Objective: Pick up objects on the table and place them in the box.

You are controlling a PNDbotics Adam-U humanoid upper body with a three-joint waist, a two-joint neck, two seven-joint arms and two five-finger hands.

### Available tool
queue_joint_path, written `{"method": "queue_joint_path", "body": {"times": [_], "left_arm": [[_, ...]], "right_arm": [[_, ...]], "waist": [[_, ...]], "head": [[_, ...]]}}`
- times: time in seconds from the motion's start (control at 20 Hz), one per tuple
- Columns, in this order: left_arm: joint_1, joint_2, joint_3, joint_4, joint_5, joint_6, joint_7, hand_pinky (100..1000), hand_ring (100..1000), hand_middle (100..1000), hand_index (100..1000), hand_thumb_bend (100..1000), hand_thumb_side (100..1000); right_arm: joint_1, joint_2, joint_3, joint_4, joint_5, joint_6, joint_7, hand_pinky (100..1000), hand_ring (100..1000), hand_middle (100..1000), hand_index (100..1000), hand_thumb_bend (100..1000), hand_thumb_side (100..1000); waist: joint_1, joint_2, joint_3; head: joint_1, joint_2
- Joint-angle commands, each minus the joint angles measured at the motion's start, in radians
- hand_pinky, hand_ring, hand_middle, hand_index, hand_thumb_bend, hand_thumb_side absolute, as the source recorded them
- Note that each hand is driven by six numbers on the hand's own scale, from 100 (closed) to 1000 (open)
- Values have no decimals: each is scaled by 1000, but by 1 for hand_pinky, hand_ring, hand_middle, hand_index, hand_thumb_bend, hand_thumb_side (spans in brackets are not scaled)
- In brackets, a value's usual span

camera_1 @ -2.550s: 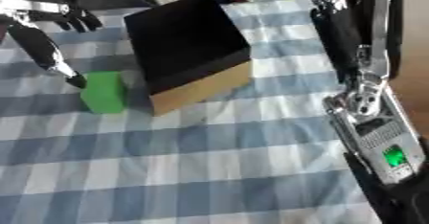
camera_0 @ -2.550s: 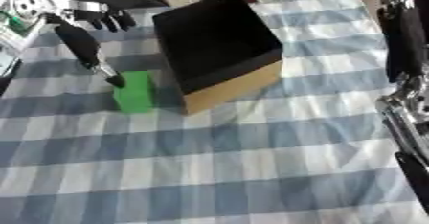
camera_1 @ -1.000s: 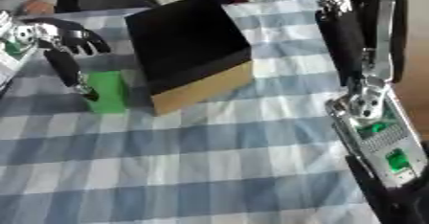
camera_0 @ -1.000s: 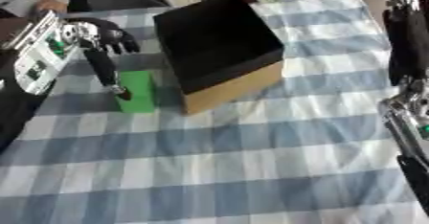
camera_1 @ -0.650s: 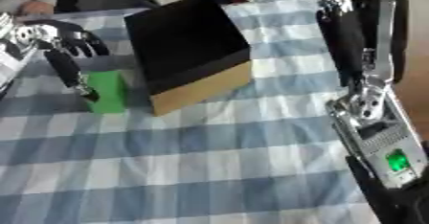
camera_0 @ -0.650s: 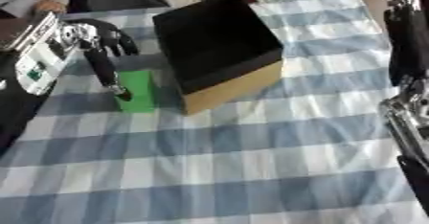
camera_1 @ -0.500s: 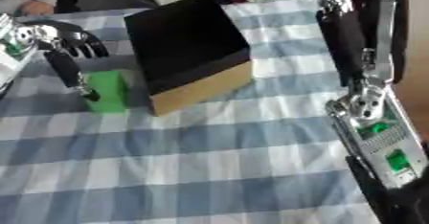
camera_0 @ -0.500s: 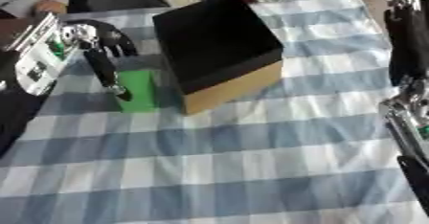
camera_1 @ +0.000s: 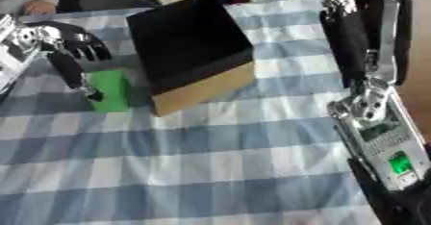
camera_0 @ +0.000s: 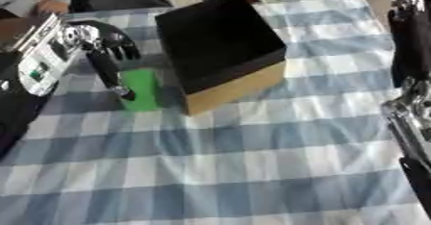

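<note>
Blue and white checked cloth covers the whole table [camera_0: 252, 171], and it lies with a few soft folds, so small things can tip a little on it. Beyond the far edge the room is crowded: I see something green and patterned and some dark shapes, but I cannot say what they are.

On the cloth the biggest thing is the box [camera_0: 221, 46], black inside with a tan side wall. It stands open upward and turned at an angle, with nothing visible inside, so it is ready to receive things from above.

Next comes the left hand [camera_0: 99, 39], reaching in from the left edge. One long finger points down and its tip touches the left side of the green block [camera_0: 141, 90], while the other fingers are curled above and close on nothing. I judge that the hand is only setting itself for a grasp, because the block is not yet enclosed.

That block lies flat on the cloth just beside the box's left wall, so the way into the box is short.

On the right side only the right arm [camera_1: 374, 118] shows, hanging idle; its hand is visible.
</note>
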State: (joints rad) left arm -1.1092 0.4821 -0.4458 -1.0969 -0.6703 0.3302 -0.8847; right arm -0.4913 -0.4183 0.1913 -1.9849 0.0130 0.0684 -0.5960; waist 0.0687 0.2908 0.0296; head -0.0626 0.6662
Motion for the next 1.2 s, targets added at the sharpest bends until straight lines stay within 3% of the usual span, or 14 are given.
{"method": "queue_joint_path", "body": {"times": [0.05, 0.4, 0.9, 1.2], "left_arm": [[-25, 20, -2, -23, -9, 17, -22, 921, 886, 837, 879, 602, 126], [-31, 38, -18, -70, 43, 18, -22, 926, 888, 838, 886, 652, 187], [-25, 55, -61, -145, 122, 55, -22, 932, 888, 841, 889, 639, 202], [-14, 59, -96, -153, 127, 82, -22, 931, 888, 845, 895, 715, 234]], "right_arm": [[-5, -9, -3, -15, -6, 2, 1, 859, 760, 683, 813, 100, 611], [4, -6, -3, -15, -5, 0, 5, 860, 760, 683, 814, 100, 611], [9, 0, -6, -15, -3, -2, 6, 860, 760, 683, 814, 100, 611], [12, 3, -7, -15, -3, -3, 7, 860, 760, 683, 814, 100, 612]], "waist": [[-2, -19, 3], [2, -33, 18], [1, -48, 29], [0, -54, 35]], "head": [[1, 6], [-11, 17], [-19, 25], [-22, 35]]}}
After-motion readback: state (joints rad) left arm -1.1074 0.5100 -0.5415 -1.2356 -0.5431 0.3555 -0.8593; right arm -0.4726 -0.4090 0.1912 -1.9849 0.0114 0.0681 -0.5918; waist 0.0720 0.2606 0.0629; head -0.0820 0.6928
